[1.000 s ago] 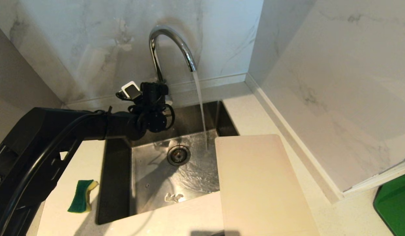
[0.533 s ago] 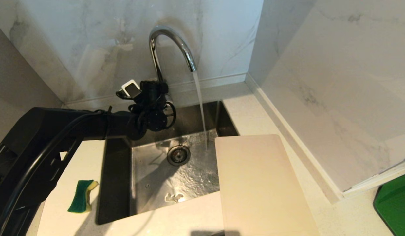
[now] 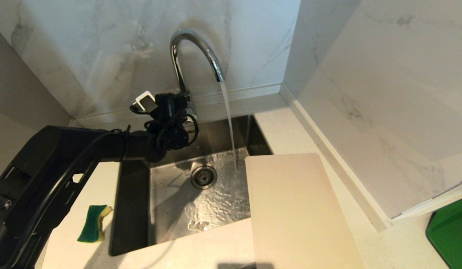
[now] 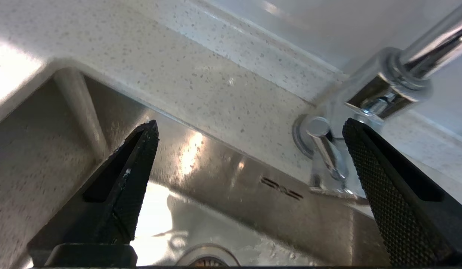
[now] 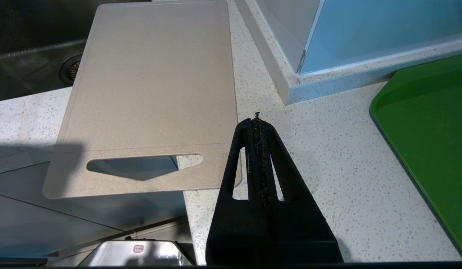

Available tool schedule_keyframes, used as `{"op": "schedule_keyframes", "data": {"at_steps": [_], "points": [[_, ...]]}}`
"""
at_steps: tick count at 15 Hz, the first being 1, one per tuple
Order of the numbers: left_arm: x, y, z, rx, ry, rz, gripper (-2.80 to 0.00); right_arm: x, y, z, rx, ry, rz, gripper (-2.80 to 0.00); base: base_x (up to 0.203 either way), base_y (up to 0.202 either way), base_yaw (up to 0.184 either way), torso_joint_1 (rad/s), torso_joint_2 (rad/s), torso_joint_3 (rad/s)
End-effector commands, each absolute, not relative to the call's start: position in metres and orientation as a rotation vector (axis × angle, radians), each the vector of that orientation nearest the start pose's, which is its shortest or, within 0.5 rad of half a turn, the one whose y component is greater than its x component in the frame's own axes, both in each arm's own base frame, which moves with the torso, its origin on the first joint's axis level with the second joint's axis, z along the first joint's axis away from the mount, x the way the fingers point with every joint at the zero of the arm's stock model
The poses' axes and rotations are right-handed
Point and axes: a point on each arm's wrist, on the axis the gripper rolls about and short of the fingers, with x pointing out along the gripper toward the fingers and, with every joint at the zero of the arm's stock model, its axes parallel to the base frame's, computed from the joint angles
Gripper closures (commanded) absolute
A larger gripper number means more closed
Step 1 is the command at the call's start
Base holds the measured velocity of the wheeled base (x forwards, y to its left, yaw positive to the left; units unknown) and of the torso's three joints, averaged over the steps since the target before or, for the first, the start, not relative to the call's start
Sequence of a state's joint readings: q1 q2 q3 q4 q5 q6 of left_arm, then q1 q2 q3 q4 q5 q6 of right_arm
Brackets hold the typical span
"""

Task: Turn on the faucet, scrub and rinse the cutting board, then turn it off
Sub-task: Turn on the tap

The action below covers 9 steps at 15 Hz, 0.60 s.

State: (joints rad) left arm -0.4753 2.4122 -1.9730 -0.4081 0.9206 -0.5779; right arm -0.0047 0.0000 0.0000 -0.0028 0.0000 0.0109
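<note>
Tap running, board unwashed.
My right claw (image 5: 257,123) hangs pinched shut, empty, above the surface (image 5: 328,168) beside the cutting board (image 3: 298,209), which overhangs the sink (image 3: 201,198); farther back my left claw (image 4: 249,130) gapes wide beside the faucet (image 3: 195,48) base, water streaming.

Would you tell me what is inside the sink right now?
In the sink: running water and a drain. The cutting board overhangs its right edge, hiding that part.
</note>
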Motion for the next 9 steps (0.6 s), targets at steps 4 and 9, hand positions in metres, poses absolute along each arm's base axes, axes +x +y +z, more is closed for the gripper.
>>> {"op": "schedule_keyframes", "data": {"at_steps": [4,9], "points": [[0.471,-0.209,0.174,-0.534,-0.108,0.468,-2.8,-0.023,0.0,0.076,0.011,-0.003,-0.005,0.0,0.0,0.0,0.0,0.0,0.0,0.0],[0.465,-0.207,0.186,-0.533,-0.11,0.485,-2.8,-0.023,0.0,0.076,0.011,-0.003,-0.005,0.0,0.0,0.0,0.0,0.0,0.0,0.0]]}}
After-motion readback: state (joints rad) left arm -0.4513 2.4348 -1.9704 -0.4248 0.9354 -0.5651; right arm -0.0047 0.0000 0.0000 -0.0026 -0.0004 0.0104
